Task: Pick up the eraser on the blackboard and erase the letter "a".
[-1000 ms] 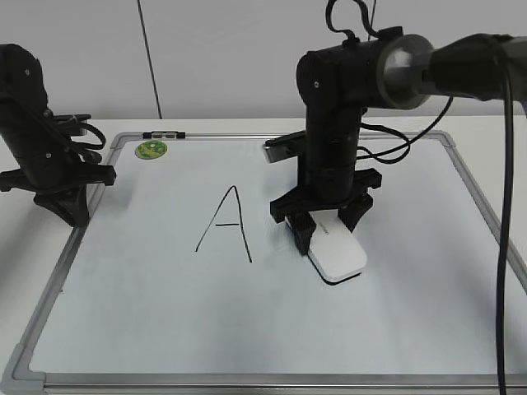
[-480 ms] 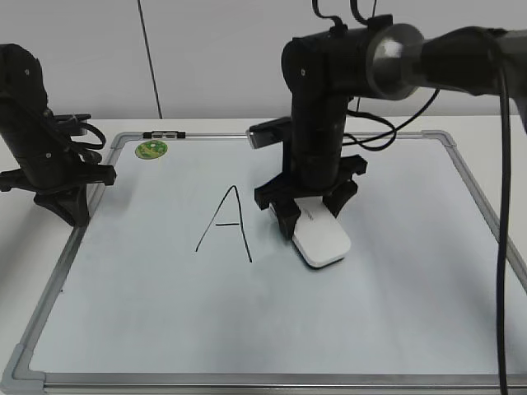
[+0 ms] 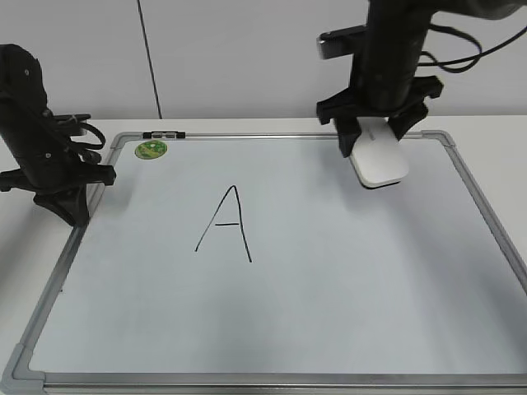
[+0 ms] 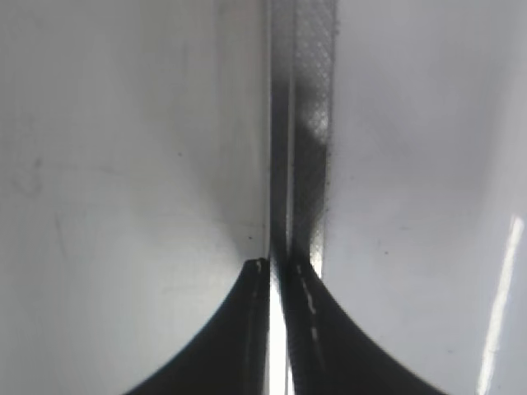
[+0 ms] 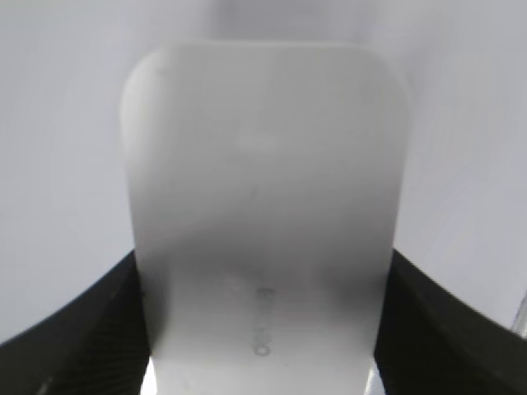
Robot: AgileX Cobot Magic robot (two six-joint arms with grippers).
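The blackboard is a white board with a grey frame, lying flat on the table. My right gripper is shut on the white eraser and holds it in the air over the board's far right part. In the right wrist view the eraser fills the space between the jaws. No small letter "a" shows on the board. My left gripper is shut and empty at the board's left edge; the left wrist view shows its jaws over the grey frame.
A tall capital "A" is drawn left of the board's middle. A green round sticker sits at the far left corner, with a small dark clip on the frame beside it. A white wall stands behind the table.
My right gripper has risen with the eraser from the board surface just right of the capital "A" and moved back and to the right. The left arm has not moved.
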